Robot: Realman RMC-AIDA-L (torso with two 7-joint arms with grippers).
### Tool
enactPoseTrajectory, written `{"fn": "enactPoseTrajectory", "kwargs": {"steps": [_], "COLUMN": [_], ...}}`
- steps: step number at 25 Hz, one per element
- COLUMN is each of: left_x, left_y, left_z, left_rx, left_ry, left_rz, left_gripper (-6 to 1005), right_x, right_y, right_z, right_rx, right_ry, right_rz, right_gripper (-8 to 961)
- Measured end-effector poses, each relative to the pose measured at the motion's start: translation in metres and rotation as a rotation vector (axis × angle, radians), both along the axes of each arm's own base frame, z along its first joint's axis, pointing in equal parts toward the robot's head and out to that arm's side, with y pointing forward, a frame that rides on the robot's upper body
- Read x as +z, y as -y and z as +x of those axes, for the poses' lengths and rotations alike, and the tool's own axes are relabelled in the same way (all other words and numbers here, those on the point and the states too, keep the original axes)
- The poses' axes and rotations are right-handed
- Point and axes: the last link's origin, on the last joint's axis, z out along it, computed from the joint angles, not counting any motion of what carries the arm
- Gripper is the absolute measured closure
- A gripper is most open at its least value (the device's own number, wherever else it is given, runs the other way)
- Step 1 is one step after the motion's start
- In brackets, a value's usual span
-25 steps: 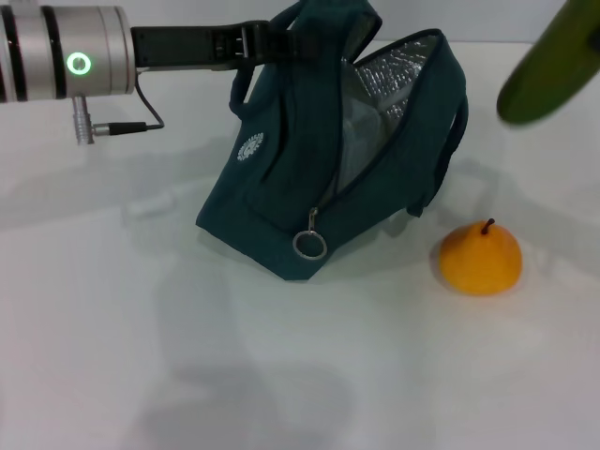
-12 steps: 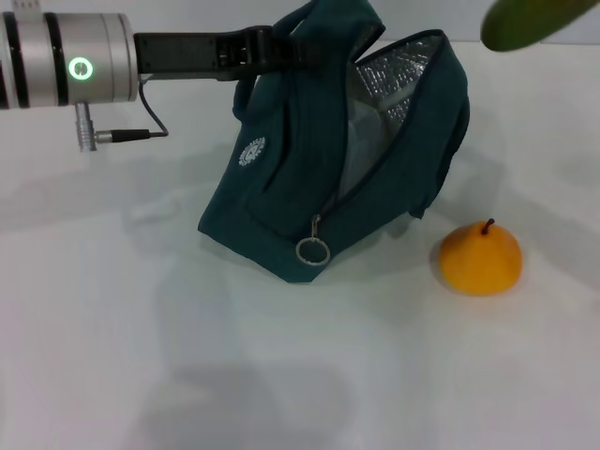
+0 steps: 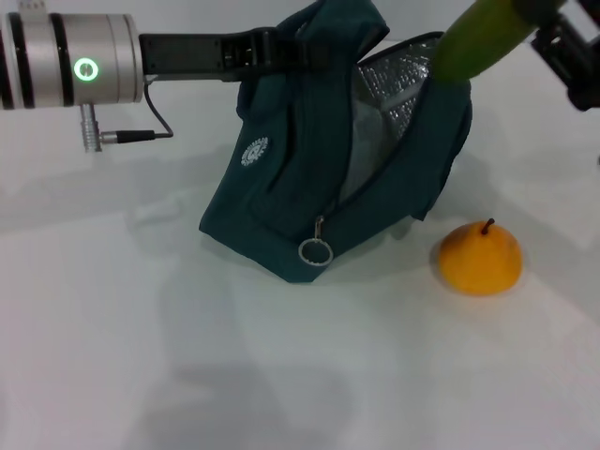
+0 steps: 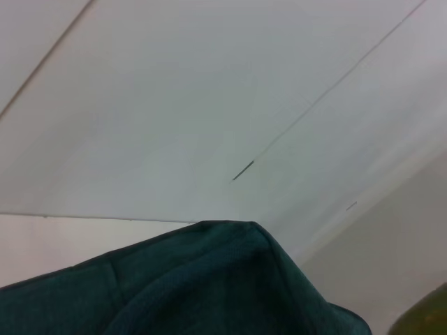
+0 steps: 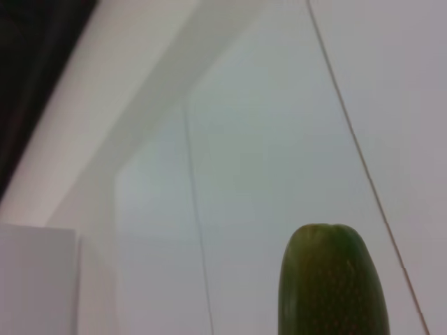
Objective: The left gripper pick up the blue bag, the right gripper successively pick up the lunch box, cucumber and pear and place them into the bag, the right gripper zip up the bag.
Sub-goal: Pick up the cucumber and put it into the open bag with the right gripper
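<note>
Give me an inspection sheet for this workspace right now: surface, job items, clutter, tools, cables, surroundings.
Surface: white table, bare where visible.
Blue bag: mouth open, foil lining showing, top held up, zipper ring hanging at the front.
Cucumber: tilted, lower end at the bag's opening.
Pear: on the table beside the bag, apart from it.
Lunch box: a pale shape shows inside the bag; cannot confirm.
Clutter: nothing seen.
Left tool: shut on the bag's top.
Right tool: at the top edge, holding the cucumber.
Cables: short black lead under the left wrist.
Surroundings: pale wall panels in the wrist views.
</note>
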Motion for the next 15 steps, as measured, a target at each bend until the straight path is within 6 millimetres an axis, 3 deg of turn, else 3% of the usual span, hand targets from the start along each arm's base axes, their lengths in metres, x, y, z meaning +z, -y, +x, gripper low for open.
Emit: {"fn": "enactPoseTrajectory", "kwargs": {"steps": [15], "left_x": [-0.002], "left_y": [-0.001], "left_z": [0.004], "left_rx": [-0.016], "left_ry": [-0.007], "left_rz": [-0.005], "left_gripper": [887], "right_x": [-0.050], "right_y": [-0.006], "right_z": [-0.015], "right_rx": [-0.062], "right_ry": [0.098], "right_rz": [-0.231], "right_gripper": [333]}}
